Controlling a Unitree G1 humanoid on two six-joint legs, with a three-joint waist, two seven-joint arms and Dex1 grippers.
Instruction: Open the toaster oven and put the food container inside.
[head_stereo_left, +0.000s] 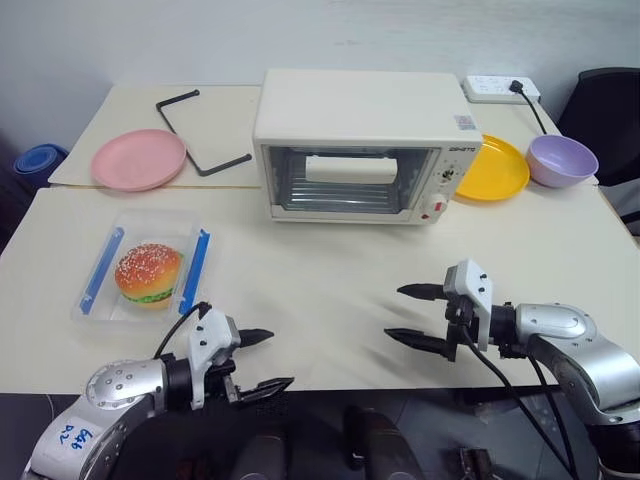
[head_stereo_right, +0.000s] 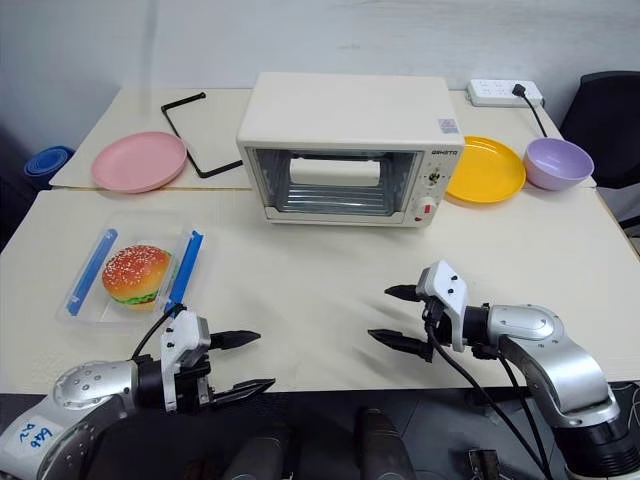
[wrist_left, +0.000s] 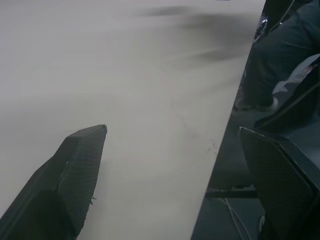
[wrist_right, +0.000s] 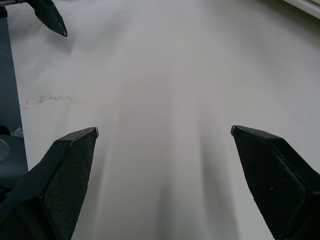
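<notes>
The cream-white toaster oven (head_stereo_left: 355, 110) stands at the back middle of the table, its glass door shut and the white bar handle (head_stereo_left: 350, 168) across the top of the door. The food container (head_stereo_left: 108, 300), a clear shallow box with two blue clips and a toy hamburger (head_stereo_left: 148, 273) inside, lies on the table at the front left. My left gripper (head_stereo_left: 278, 358) hangs open at the table's front edge, just right of and nearer than the container. My right gripper (head_stereo_left: 395, 313) is open over the front right of the table, empty, its tips pointing left.
A pink plate (head_stereo_left: 139, 158) and a bent black metal rod (head_stereo_left: 195, 135) lie at the back left. A yellow plate (head_stereo_left: 495, 165), a purple bowl (head_stereo_left: 562, 160) and a white power strip (head_stereo_left: 500, 88) sit right of the oven. A black chair (head_stereo_left: 610, 100) stands at the far right.
</notes>
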